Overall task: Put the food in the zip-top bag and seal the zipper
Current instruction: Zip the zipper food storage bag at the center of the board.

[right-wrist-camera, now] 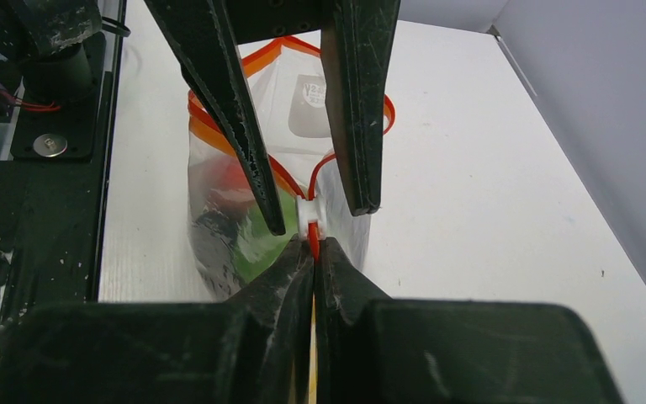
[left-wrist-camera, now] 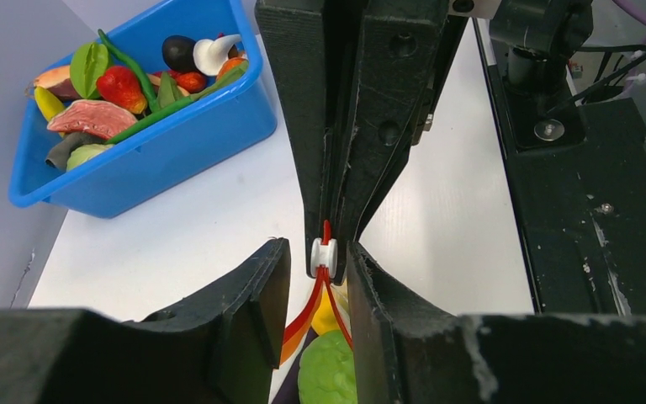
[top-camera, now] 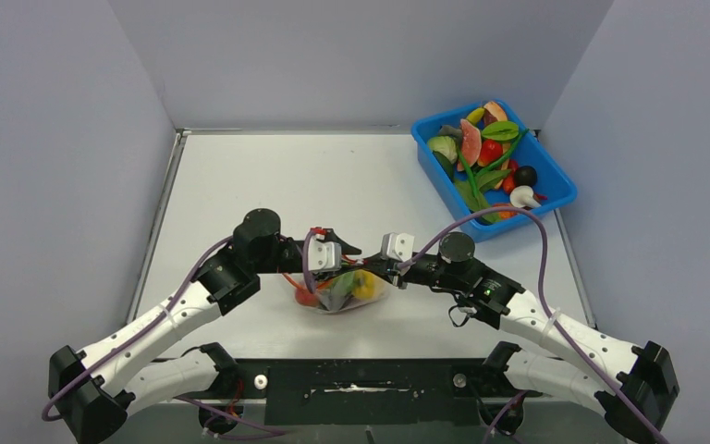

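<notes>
The clear zip-top bag [top-camera: 325, 305] hangs between my two grippers near the table's front, with food inside: a green piece [left-wrist-camera: 328, 370], a yellow one [top-camera: 362, 285] and a red one [top-camera: 305, 296]. My right gripper [right-wrist-camera: 313, 244] is shut on the end of the orange-red zipper [right-wrist-camera: 219, 139], just behind its white slider [right-wrist-camera: 309, 210]. My left gripper [left-wrist-camera: 320, 252] is open, and its fingers stand on either side of the slider [left-wrist-camera: 324, 255]. The bag's mouth gapes open behind the slider.
A blue tub [top-camera: 545, 199] with several more toy fruits and vegetables stands at the back right; it also shows in the left wrist view [left-wrist-camera: 177, 160]. The black base plate [top-camera: 370, 379] runs along the near edge. Grey walls enclose the table.
</notes>
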Controlling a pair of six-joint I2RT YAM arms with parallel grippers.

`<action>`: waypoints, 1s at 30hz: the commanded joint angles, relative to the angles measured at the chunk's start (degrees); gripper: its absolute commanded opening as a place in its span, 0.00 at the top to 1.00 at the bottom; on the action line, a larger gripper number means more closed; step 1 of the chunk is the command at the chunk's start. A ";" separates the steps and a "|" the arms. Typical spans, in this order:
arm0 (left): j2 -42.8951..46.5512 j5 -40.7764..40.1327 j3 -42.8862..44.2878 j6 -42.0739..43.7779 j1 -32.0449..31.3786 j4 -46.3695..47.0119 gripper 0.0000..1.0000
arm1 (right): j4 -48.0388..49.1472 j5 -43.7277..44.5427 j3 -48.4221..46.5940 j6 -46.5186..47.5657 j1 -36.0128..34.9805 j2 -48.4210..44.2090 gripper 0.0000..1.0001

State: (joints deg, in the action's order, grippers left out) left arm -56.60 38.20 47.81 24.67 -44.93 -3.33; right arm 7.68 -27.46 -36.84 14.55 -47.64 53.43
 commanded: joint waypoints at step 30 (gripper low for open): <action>1.11 -3.67 1.14 3.20 -0.25 -4.99 1.00 | 3.33 -0.10 -0.78 1.23 0.65 -2.99 1.00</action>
State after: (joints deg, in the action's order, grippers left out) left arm -56.84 37.45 47.81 26.41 -45.19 -5.54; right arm 7.11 -27.62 -36.84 14.74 -47.55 52.93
